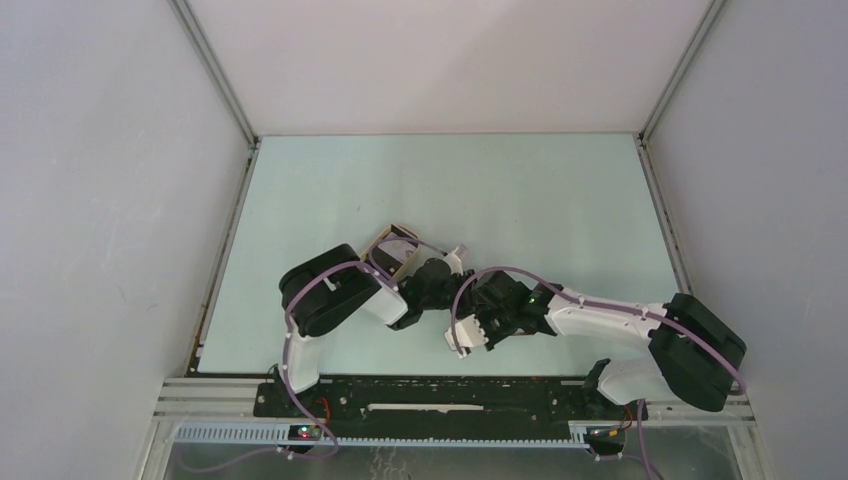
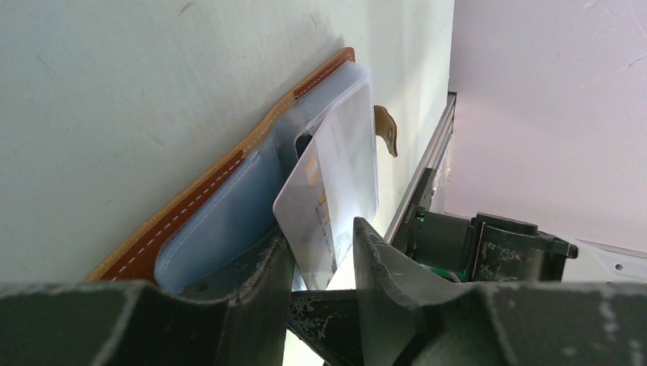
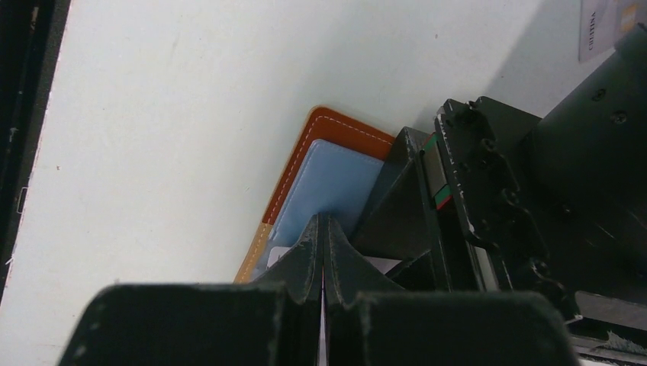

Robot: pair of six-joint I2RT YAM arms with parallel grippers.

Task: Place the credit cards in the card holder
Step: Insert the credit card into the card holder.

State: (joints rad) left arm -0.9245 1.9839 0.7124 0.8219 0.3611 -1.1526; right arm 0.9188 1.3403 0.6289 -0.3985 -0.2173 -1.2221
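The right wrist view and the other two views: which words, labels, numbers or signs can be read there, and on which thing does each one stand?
"CHEZZINA", or close to it, uncertain: small sideways print on the pale flat card lying on the table, top right of the right wrist view.
Whitish plastic card at the brown leather card holder: gold chip and faint marks, too blurred to read.
Top external view: no readable text.

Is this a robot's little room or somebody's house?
Probably a robot test booth, not a house: plain white walls box in a bare pale table, and two robot arms are bolted to a metal rail at its edge.
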